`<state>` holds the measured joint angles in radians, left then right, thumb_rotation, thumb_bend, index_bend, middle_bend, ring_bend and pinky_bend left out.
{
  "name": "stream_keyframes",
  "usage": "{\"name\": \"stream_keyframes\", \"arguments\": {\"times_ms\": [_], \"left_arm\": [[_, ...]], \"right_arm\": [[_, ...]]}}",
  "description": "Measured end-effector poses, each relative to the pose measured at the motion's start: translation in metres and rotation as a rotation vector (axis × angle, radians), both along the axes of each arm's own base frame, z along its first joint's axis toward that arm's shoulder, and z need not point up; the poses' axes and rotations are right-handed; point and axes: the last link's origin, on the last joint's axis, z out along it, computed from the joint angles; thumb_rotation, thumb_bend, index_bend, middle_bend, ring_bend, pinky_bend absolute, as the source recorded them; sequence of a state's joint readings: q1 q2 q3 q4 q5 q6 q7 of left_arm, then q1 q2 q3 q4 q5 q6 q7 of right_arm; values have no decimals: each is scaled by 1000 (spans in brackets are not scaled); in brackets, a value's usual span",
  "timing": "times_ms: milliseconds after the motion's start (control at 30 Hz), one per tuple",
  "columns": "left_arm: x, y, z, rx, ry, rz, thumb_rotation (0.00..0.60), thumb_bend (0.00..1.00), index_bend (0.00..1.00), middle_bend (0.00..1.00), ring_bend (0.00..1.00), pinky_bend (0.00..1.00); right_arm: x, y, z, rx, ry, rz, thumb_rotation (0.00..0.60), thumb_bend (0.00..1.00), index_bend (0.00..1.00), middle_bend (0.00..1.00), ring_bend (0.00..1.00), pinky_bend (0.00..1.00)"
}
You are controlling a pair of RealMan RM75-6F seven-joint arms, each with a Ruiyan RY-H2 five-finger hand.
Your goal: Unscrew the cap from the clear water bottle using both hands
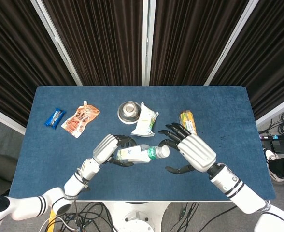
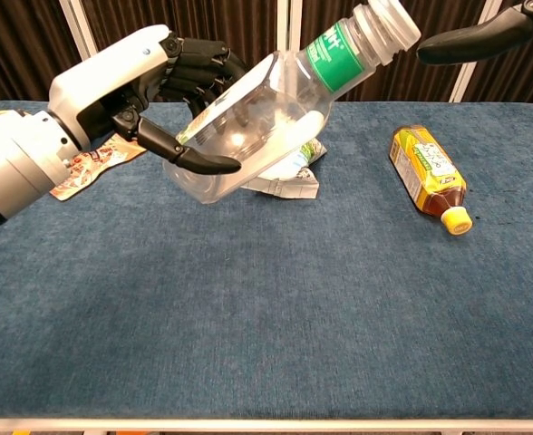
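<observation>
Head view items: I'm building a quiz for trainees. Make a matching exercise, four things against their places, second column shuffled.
Things:
1. clear water bottle with green label
2. amber bottle with yellow cap
3. small blue snack wrapper
4. round metal bowl

Places:
A. far left of the blue table
B. gripped off the table by the left hand
C. lying beyond the right hand
D. beside the white-green pouch, to its left

Pairs: 1-B, 2-C, 3-A, 4-D

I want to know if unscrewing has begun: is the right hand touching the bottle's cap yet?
Cannot tell. In the head view the right hand has fingers right at the cap, with no plain gap; the chest view shows just one finger.
</observation>
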<state>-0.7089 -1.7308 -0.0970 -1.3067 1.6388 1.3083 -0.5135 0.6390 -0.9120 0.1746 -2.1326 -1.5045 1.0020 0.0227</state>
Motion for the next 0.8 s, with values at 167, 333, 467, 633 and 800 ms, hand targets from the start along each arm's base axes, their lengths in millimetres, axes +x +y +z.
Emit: {"name": "stream_keyframes", "arguments": {"times_ms": [167, 333, 467, 633, 800], "left_arm": [[1, -2, 0, -6, -9, -1, 600, 320, 613, 583, 512, 595], [1, -2, 1, -15, -22, 0, 600, 319, 613, 583, 512, 596], [2, -2, 1, -17, -21, -4, 600, 318, 614, 583, 512, 596], [4, -2, 2, -20, -24, -7, 600, 319, 619, 583, 512, 597], [4, -2, 1, -21, -23, -6, 600, 319, 620, 583, 512, 597]], "right_arm": [[1, -2, 0, -7, -5, -1, 470, 155, 324, 130, 0, 0], [0, -4, 2, -23, -12, -4, 476, 157, 322, 134, 0, 0], [0, -5, 2, -35, -15, -2, 521, 157, 321, 137, 0, 0], [2, -7, 1, -61, -27, 5, 600, 156, 327, 151, 0, 0], [4, -9, -1, -67, -31, 6, 600, 155, 343, 156, 0, 0]]}}
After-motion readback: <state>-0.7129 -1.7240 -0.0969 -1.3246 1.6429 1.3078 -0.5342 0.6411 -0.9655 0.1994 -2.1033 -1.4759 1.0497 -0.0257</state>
